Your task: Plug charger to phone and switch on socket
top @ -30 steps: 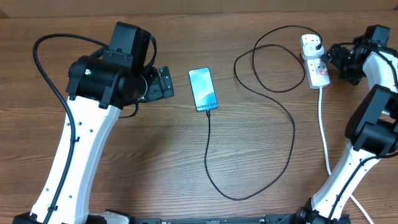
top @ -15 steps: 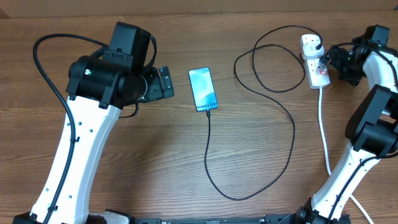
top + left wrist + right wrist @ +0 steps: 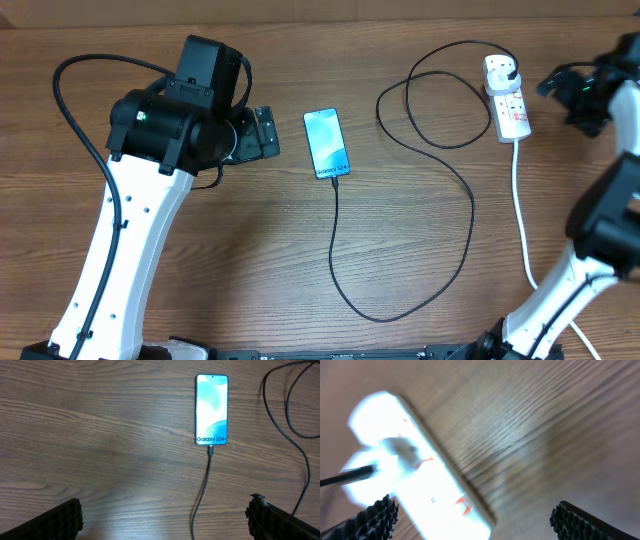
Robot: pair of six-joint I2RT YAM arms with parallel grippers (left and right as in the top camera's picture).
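1. The slim rectangular smartphone [image 3: 328,143] with a blue-teal screen lies flat, face up, near the middle of the brown wooden tabletop [image 3: 250,280].
2. The long thin black charger cable [image 3: 470,215] has its small connector in the phone's lower edge. It loops across the tabletop to a plug seated in the far end of the small white power strip with red markings [image 3: 508,100].
3. The left tool [image 3: 165,516] hovers just left of the phone, its jaws spread wide and holding nothing.
4. The right tool [image 3: 482,519] is just right of the power strip, with its jaws apart and empty.
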